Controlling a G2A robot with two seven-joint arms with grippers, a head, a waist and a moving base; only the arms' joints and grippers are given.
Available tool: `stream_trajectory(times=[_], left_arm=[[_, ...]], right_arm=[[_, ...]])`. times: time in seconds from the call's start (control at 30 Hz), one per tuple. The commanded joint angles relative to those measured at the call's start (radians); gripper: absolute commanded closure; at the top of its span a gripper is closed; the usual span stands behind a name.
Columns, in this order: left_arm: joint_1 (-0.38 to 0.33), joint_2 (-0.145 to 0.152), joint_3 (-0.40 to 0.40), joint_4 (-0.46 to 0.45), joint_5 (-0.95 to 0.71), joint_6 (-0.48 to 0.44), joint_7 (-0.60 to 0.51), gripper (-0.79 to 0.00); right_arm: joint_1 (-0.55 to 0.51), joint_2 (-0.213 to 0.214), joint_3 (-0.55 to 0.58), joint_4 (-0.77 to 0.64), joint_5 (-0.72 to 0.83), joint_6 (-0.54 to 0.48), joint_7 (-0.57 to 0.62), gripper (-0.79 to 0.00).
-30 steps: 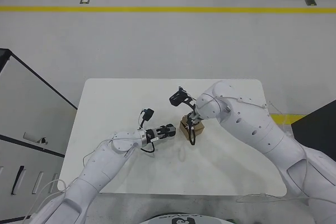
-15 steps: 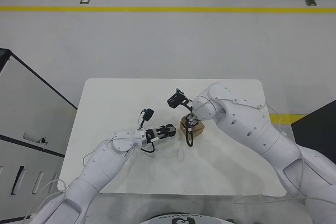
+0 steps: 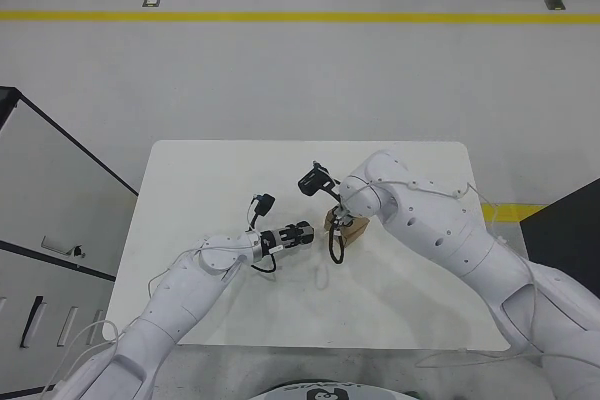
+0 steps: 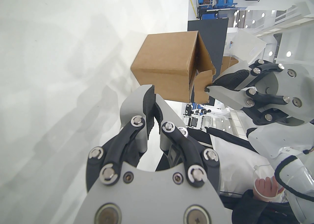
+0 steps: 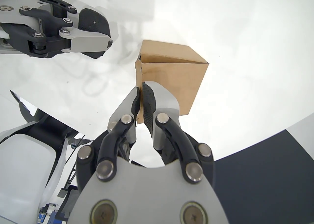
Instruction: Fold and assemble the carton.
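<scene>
A small brown carton (image 3: 348, 230) stands on the white table (image 3: 210, 180), near its middle. My right gripper (image 5: 141, 95) is shut on the carton's (image 5: 171, 75) loose side flap, which stands out from the box edge. My left gripper (image 4: 152, 102) sits just beside the carton (image 4: 166, 63), its fingers shut with nothing between them. From the left wrist, the right gripper (image 4: 211, 87) shows pinching the flap's edge. From above, the left gripper (image 3: 313, 231) lies level with the carton on its left, and the right gripper (image 3: 334, 221) comes down at the carton's left edge.
A grey cabinet (image 3: 40, 200) stands off the table's left side and a dark panel (image 3: 580, 230) off its right. The left gripper (image 5: 98, 43) is close to the flap, leaving little space between the two grippers.
The right gripper has closed on the flap. The left arm has stayed put.
</scene>
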Motion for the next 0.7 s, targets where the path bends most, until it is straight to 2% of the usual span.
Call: stream_trajectory(times=[0.0,0.03,0.07,0.2,0.33,0.4,0.5,0.67], left_arm=[[0.000,0.000,0.000,0.000,0.000,0.000,0.000,0.000],[0.000,0.000,0.000,0.000,0.000,0.000,0.000,0.000],[0.000,0.000,0.000,0.000,0.000,0.000,0.000,0.000],[0.000,0.000,0.000,0.000,0.000,0.000,0.000,0.000],[0.000,0.000,0.000,0.000,0.000,0.000,0.000,0.000],[0.000,0.000,0.000,0.000,0.000,0.000,0.000,0.000],[0.000,0.000,0.000,0.000,0.000,0.000,0.000,0.000],[0.000,0.000,0.000,0.000,0.000,0.000,0.000,0.000]], right_arm=[[0.000,-0.002,-0.001,0.002,-0.008,-0.001,0.001,-0.080],[0.000,-0.003,-0.001,0.003,-0.013,-0.001,0.003,-0.148],[0.000,-0.004,-0.001,0.003,-0.017,-0.001,0.004,-0.268],[-0.003,-0.006,0.001,-0.004,-0.045,0.005,0.010,-0.308],[-0.010,-0.006,0.004,-0.009,-0.070,0.006,0.021,-0.311],[-0.014,-0.006,0.007,-0.009,-0.076,0.005,0.023,-0.265],[-0.019,-0.008,0.011,-0.006,-0.087,0.005,0.023,-0.142],[-0.025,-0.011,0.017,-0.003,-0.096,0.002,0.025,-0.111]])
